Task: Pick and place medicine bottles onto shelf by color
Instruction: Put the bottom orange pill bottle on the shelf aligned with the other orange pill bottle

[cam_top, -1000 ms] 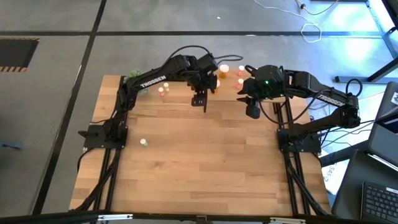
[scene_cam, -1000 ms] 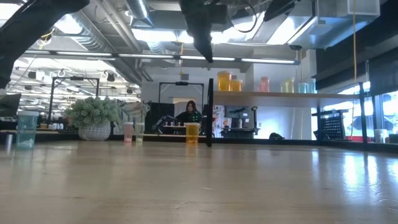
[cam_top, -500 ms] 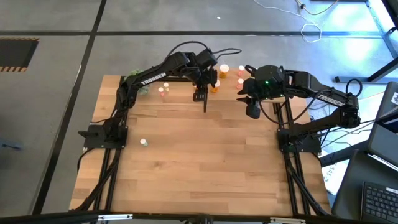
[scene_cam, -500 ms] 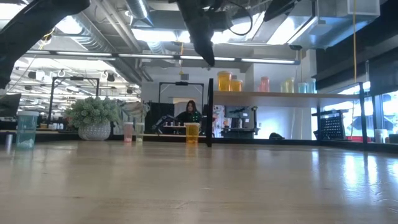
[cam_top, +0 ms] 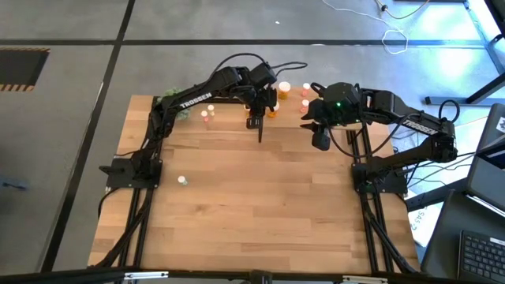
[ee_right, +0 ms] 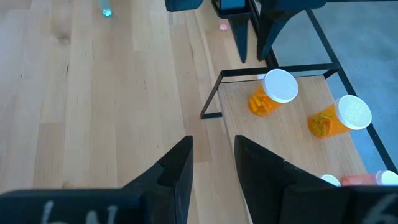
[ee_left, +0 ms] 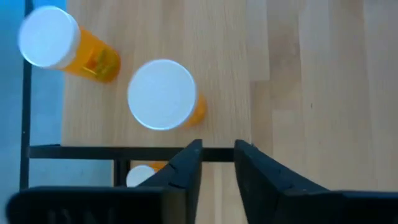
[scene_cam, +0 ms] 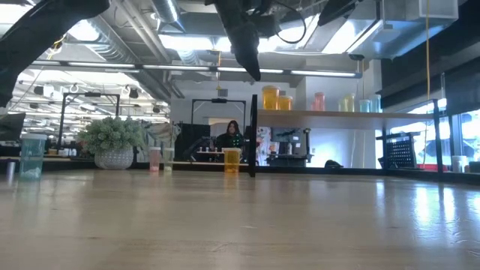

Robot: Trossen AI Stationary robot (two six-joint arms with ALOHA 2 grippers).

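**Left gripper over shelf corner, nothing held**

Nearest: table (cam_top: 260, 205), mostly bare, with one small green bottle (cam_top: 182, 181) alone on the left side. Right wrist view shows it far off too (ee_right: 106, 12).

Mid-table: right gripper (ee_right: 211, 158) hangs above the boards near the shelf's front post, fingers apart, nothing between them. Same gripper from above (cam_top: 320, 142).

Further back: left gripper (ee_left: 217, 158) hangs above the shelf's left side rail, fingers (ee_left: 186, 165) a narrow gap apart, nothing between them. Seen from above at (cam_top: 256, 122).

On the shelf: two orange bottles (ee_left: 163, 96) (ee_left: 62, 43) standing, white caps up, apart from each other. A third orange one (ee_left: 144, 174) shows below the rail, on the table.

Far left of shelf: one pink and one pale yellow-green bottle on the table. Plant (scene_cam: 114, 142) at the far edge. Low view shows pale pink and yellowish bottles on the shelf (scene_cam: 334, 103). A person (scene_cam: 231, 135) sits in the room behind.
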